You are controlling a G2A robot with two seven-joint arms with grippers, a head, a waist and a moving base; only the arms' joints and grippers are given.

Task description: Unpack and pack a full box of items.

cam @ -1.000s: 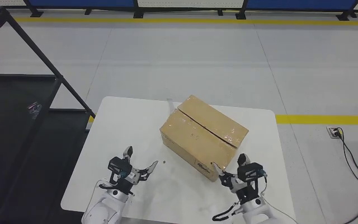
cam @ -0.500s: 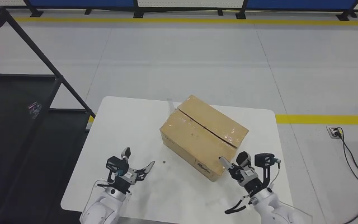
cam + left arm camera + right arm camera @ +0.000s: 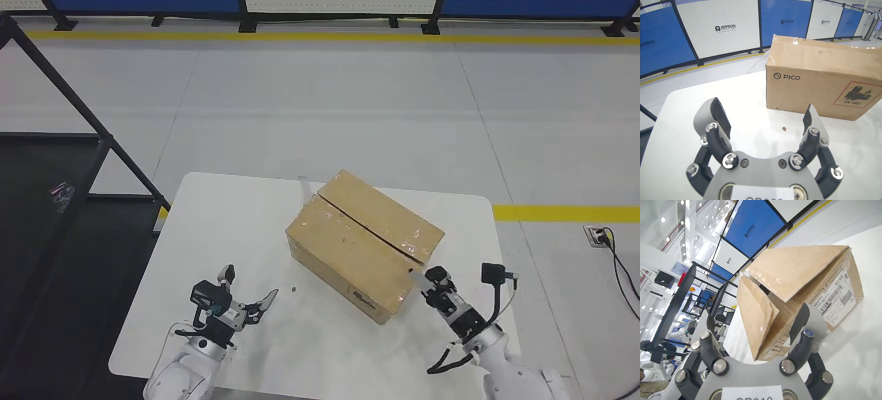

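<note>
A brown cardboard box (image 3: 365, 243) stands slantwise in the middle of the white table (image 3: 230, 220), its top flaps folded over but unsealed, with a gap along the seam. My left gripper (image 3: 250, 287) hovers open near the table's front left, a short way from the box's long side (image 3: 819, 81); nothing is between its fingers (image 3: 721, 113). My right gripper (image 3: 463, 275) is open at the box's near right corner, rolled onto its side. In the right wrist view the gripper (image 3: 755, 321) frames the box's labelled end (image 3: 791, 275), where the flap edges gape slightly.
A small brown crumb (image 3: 294, 290) lies on the table between the left gripper and the box. A black metal rack (image 3: 60, 200) stands left of the table. The table's front edge is close behind both grippers.
The right arm has swung rightward from the box's front face to its right corner and rolled its wrist, staying open. The left gripper drew back slightly, then kept still.
</note>
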